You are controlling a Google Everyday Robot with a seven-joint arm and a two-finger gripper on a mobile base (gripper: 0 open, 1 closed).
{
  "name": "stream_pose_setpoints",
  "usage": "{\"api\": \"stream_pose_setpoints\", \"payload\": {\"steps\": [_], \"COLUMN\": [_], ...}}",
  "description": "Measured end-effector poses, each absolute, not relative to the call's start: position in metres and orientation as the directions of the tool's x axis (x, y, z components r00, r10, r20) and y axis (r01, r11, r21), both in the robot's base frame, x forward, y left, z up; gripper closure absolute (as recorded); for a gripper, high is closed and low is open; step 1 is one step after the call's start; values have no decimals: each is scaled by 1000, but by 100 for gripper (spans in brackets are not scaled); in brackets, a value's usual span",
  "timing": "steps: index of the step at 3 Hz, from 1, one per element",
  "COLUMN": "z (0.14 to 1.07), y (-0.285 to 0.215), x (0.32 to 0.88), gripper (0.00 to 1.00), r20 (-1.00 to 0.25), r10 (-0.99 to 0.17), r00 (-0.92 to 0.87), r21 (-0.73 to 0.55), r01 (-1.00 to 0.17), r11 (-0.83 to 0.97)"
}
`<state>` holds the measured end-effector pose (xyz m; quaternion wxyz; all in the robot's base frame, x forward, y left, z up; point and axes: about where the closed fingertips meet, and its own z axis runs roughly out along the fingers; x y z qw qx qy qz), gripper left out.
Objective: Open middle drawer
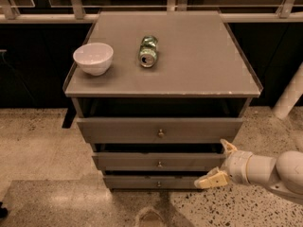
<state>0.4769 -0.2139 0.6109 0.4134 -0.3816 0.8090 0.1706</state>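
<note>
A grey cabinet holds three flat-fronted drawers, each with a small round metal knob. The middle drawer (142, 161) is the second one down, with its knob (159, 164) at centre. The taller top drawer (161, 129) is above it and the lowest drawer (147, 182) below. My gripper (218, 163) reaches in from the lower right on a white arm. Its two cream fingers (211, 179) are spread apart, just off the right end of the middle drawer's front. It holds nothing.
A white bowl (93, 57) and a green can (148, 51) lying on its side rest on the cabinet top (199, 56). A speckled floor (38, 141) surrounds the cabinet. A railing and dark windows stand behind. A white post (289, 96) is at the right.
</note>
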Motion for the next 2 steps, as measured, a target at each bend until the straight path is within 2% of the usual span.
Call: {"api": "stream_pose_setpoints", "payload": {"steps": [1, 2], "z": [600, 598], "y": [-212, -218], "x": [476, 472], "gripper": [0, 0], "r20": [-801, -808], "r10": [-464, -437], "r00": [-377, -395], "r21": [-20, -31], "r01": [-759, -712], "r11": [651, 701]}}
